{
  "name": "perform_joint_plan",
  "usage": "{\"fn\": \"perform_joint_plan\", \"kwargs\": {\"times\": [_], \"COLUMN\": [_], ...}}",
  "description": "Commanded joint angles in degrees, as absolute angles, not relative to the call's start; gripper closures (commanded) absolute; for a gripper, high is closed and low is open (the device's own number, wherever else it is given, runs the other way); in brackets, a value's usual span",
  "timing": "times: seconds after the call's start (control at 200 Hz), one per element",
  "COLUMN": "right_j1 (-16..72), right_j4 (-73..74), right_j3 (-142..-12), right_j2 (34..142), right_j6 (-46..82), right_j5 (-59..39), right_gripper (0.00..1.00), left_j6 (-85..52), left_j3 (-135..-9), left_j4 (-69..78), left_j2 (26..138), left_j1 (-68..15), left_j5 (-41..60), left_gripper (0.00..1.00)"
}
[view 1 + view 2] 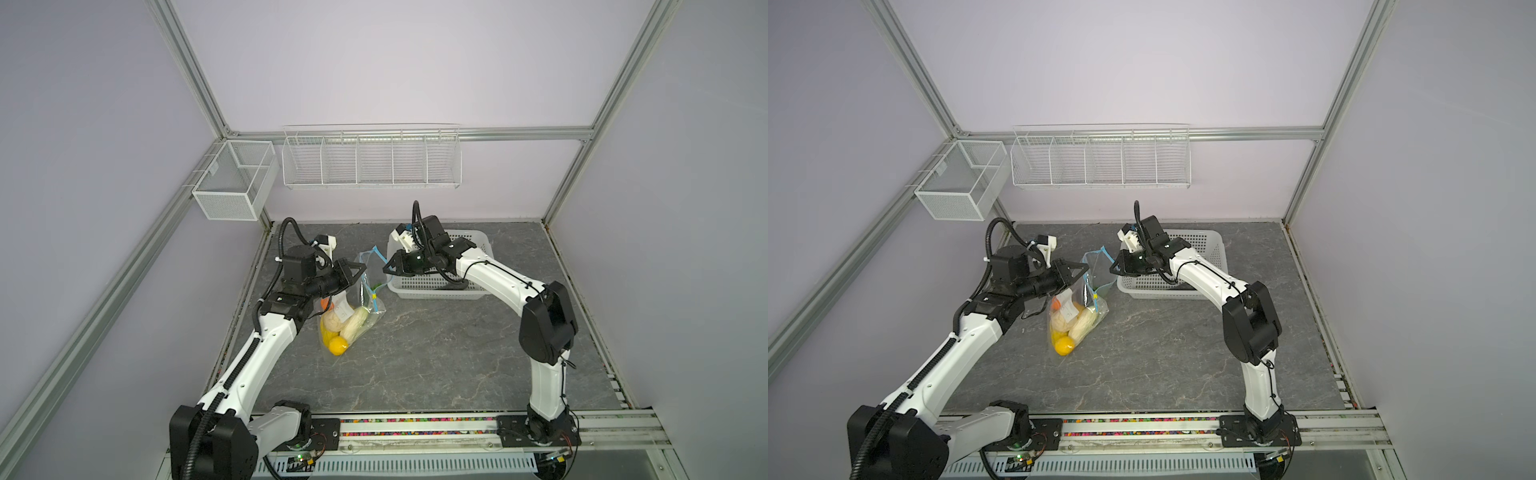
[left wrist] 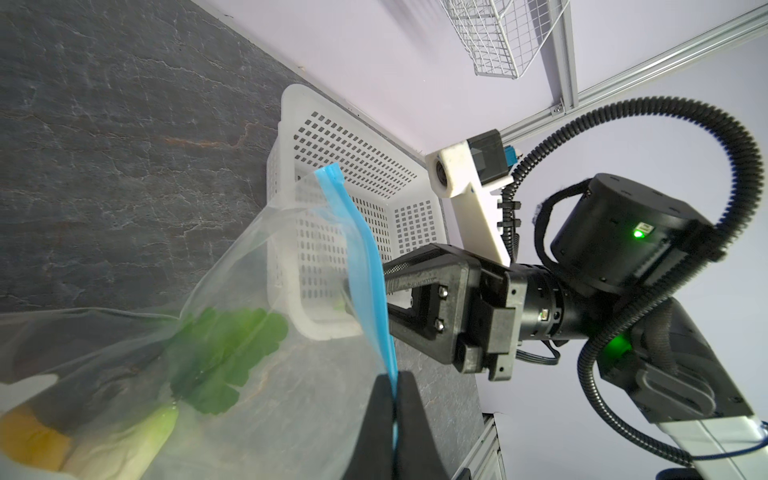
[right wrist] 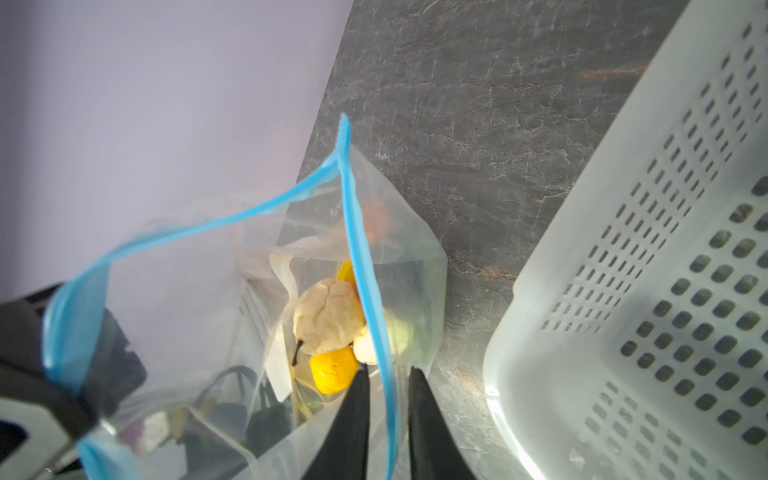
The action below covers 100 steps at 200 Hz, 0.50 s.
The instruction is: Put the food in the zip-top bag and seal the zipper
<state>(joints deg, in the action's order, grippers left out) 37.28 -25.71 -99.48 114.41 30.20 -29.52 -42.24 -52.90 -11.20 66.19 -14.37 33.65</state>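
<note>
L gripper [image 1: 362, 268]: fingers [image 2: 409, 419] clamped on the zipper [image 2: 365, 257], holding the zip-top bag [image 1: 370, 274] up by its mouth edge, bag bottom on the bench [image 1: 436, 353]. Food [image 1: 340, 328] sits low inside the bag, incl. lemon [image 1: 337, 345], pale veg and greens [image 2: 224, 345]. Mouth gapes, yellow slider [image 1: 374, 296] partway down the strip. R gripper [image 1: 385, 269] is at the opposite lip, its fingers slightly apart w/ the blue strip between them, not pinching. White basket [image 1: 436, 286] just beside the bag.
</note>
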Motion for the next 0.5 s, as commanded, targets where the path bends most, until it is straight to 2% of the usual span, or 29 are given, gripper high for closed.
{"fn": "perform_joint_plan", "kwargs": {"times": [0.0,0.495], "right_j1": [37.58,37.88], "right_j4": [-25.37,-16.59], "right_j3": [-99.97,-94.16], "right_j2": [114.66,110.84], "right_j6": [30.21,33.60], "right_j5": [-31.81,-31.09], "right_gripper": [0.93,0.93], "left_j6": [-43.01,-40.66], "left_j3": [-52.29,-60.26], "left_j4": [-10.46,-14.31], "left_j2": [64.94,70.22], "left_j1": [-14.55,-11.26], "left_j5": [32.53,30.18], "left_gripper": [1.00,1.00]}}
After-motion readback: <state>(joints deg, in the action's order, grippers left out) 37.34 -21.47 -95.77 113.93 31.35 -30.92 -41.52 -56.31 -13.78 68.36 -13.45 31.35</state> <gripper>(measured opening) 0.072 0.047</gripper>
